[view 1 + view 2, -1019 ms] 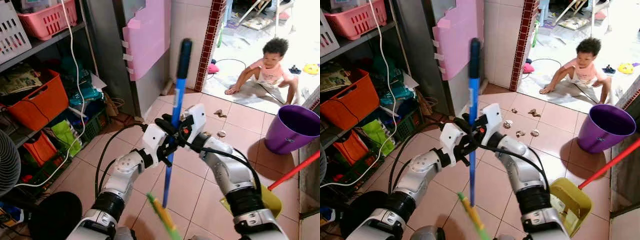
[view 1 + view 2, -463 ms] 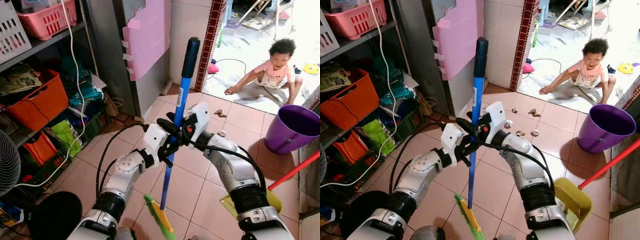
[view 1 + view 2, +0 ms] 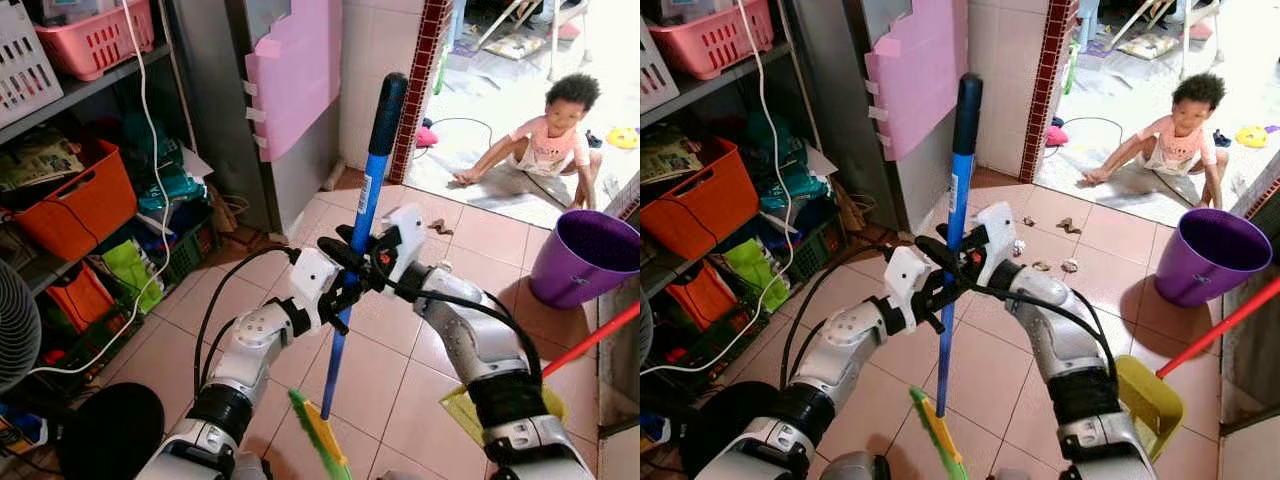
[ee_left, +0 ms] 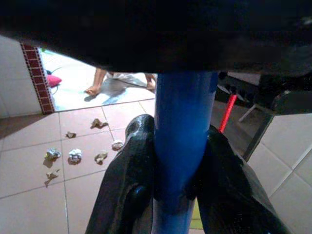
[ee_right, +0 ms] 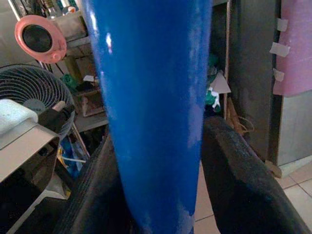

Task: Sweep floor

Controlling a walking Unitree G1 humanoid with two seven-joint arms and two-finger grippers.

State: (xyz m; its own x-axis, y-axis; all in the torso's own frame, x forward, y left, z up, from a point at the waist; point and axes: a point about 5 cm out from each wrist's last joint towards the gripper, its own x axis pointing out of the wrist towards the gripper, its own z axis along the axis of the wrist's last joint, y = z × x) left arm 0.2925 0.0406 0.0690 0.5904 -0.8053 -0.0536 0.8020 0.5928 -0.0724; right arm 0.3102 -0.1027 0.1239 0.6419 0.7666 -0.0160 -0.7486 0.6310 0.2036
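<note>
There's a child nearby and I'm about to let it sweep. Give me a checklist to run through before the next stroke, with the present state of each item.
1. Left end effector shut on the broom handle: ok.
2. Right end effector shut on the same handle: ok.
3. Broom head down on the tiled floor: cannot tell, it lies at the frame edge.
4. Debris located, ahead on the tiles: ok.
5. Person out of the sweep path: not ok, sitting just beyond the debris.
6. Purple bucket apart from the broom: ok.
</note>
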